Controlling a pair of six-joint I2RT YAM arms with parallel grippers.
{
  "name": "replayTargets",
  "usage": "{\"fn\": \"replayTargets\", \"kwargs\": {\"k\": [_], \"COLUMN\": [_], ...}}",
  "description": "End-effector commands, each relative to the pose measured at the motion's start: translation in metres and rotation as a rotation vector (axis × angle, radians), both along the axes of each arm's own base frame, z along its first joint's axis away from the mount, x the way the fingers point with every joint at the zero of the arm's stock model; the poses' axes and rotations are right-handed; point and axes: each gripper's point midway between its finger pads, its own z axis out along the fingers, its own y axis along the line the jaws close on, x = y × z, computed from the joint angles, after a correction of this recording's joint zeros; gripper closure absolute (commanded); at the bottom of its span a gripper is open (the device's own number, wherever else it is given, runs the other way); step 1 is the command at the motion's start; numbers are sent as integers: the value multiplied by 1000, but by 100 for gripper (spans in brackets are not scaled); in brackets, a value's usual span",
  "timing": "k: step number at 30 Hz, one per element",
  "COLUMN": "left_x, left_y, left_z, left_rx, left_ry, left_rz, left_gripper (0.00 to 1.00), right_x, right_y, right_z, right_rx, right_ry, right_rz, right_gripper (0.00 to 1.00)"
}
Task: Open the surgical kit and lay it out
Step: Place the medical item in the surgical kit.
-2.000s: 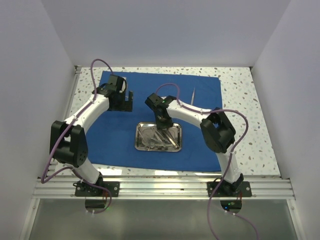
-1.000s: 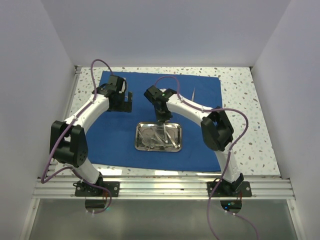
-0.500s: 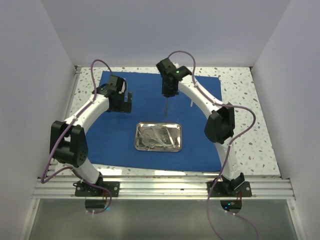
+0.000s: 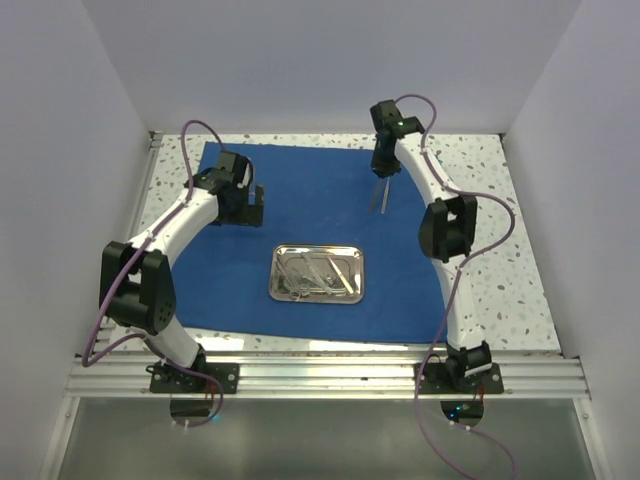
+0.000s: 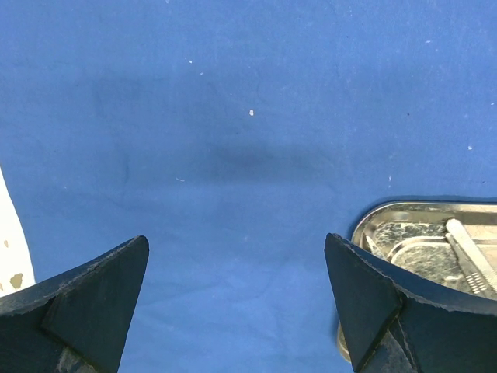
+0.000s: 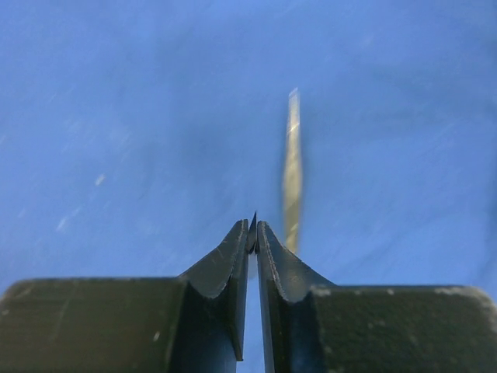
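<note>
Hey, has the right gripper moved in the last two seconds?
Yes. The right gripper went from above the steel tray to the far right of the blue cloth, jaws shut on a thin instrument.

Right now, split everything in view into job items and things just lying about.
Job: cloth; tray; tray instruments; instrument pinched in right tool; laid instrument beside it.
Lying about: table; cables; rail.
</note>
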Motion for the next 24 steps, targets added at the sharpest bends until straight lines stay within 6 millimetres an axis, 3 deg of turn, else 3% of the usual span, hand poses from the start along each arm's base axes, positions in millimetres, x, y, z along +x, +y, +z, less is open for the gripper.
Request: {"fn": "replayTargets", "kwargs": {"k": [1,4,7,8,10,13,14,16,17,18,19,20,22,23,24], "left_x": [7,3,-6,-9,-20,-40,-49,-60,-69,-74,-78,-85,-90,-97,-100], "left_y": [-8,-18,-41,-49,-73,-97,-102,-112,-112,-113,-117,-115,-118,-118,-121], "left_z": [19,19,16,16,13,6,0,-1,-7,-6,-7,-15,-19,-27,-30], "left_rx": [-50,-67,-83,-89,-92,-129,-148,-173,-182,-194,-204,-205,-226,-239,-252], "left_ry": [-44,-34,-13,-9,9,53,78,77,98,95,93,110,111,132,136], "left_rz": [22,6,-38,-44,-89,-110,-98,-106,-89,-84,-86,-60,-42,-12,-3], "left_gripper": [0,0,0,0,0,0,0,0,0,0,1,1,2,3,4], "right_x": [19,34,45,46,47,38,23,12,0,-18,-28,-53,-71,-89,-99], "right_y": [-11,-20,-20,-21,-20,-19,-21,-21,-24,-28,-29,-34,-34,-37,-37], "right_z": [11,3,-5,-7,-6,10,18,37,75,60,63,76,85,70,87], "right_rx": [-7,-7,7,10,17,43,46,63,78,76,81,89,119,117,136], "right_ry": [-58,-86,-107,-107,-113,-123,-109,-146,-209,-170,-171,-180,-197,-154,-185], "right_rz": [12,-4,-5,-5,-2,-1,-1,5,5,7,11,16,28,30,32], "right_gripper": [86,80,51,31,23,22,22,22,22,21,21,21,21,21,21]}}
